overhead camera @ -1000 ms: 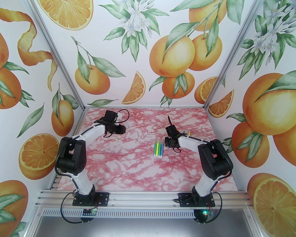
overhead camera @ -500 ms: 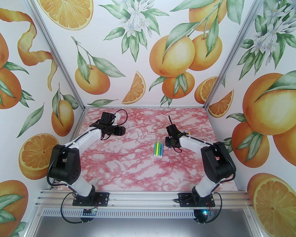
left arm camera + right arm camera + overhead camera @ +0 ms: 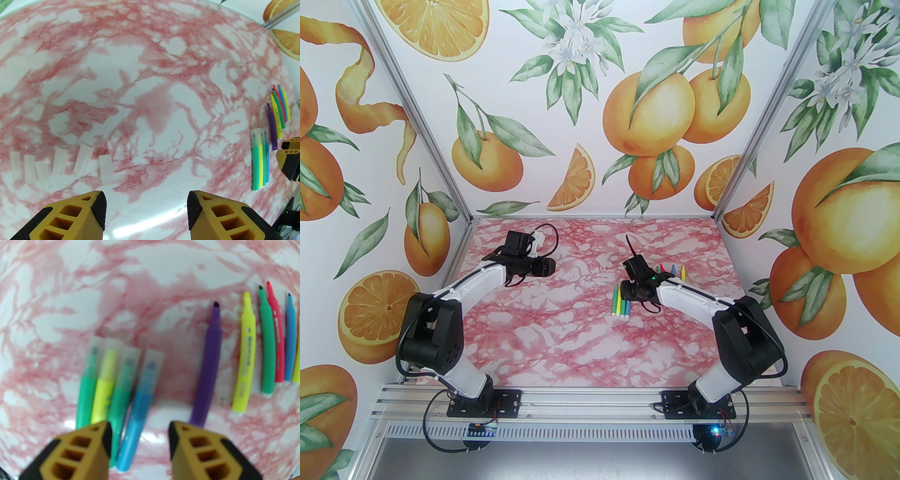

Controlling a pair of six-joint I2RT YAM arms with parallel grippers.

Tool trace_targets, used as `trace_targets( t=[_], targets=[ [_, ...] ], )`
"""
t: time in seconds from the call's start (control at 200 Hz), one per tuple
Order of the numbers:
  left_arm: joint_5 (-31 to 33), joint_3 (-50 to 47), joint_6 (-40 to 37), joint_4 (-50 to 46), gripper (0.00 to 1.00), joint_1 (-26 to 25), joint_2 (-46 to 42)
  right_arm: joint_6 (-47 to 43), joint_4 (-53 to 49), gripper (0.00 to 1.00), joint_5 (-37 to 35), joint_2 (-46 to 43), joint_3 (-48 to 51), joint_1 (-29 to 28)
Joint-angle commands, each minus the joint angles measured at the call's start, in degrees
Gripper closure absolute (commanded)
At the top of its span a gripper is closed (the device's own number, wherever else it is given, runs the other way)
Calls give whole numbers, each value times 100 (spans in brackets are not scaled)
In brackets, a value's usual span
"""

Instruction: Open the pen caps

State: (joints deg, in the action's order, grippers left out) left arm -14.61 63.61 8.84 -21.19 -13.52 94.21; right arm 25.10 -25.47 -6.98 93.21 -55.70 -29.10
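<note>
Pink-marbled desk [image 3: 562, 347], orange-print walls [image 3: 628, 117]. Four capped pens [image 3: 103, 394] lie side by side below the right hand [image 3: 139, 429]. Their pen caps [image 3: 127, 361] are frosted clear plastic, probably light, stiff, slick and press-fit. Judgement: pinch a cap near its base, steady the barrel, pull straight. Both hands gape, empty. The left hand [image 3: 146, 201] hovers near six loose caps [image 3: 82, 159]. Obstacles: the capped pens touch, so the fingers may nudge neighbours. The purple pen [image 3: 208, 361] and the uncapped row [image 3: 267, 345] lie just beside.
</note>
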Motion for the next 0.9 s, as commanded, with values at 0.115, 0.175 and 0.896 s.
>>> trace_targets(
  t=[0.115, 0.175, 0.896],
  targets=[
    [-92, -92, 21, 242, 39, 12, -137, 228, -41, 56, 180, -58, 151, -119],
    [-104, -104, 21, 262, 39, 15, -114, 280, -72, 56, 212, -38, 178, -139],
    [-59, -157, -57, 300, 39, 25, -35, 429, 39, 61, 162, 283, 435, -208]
  ],
)
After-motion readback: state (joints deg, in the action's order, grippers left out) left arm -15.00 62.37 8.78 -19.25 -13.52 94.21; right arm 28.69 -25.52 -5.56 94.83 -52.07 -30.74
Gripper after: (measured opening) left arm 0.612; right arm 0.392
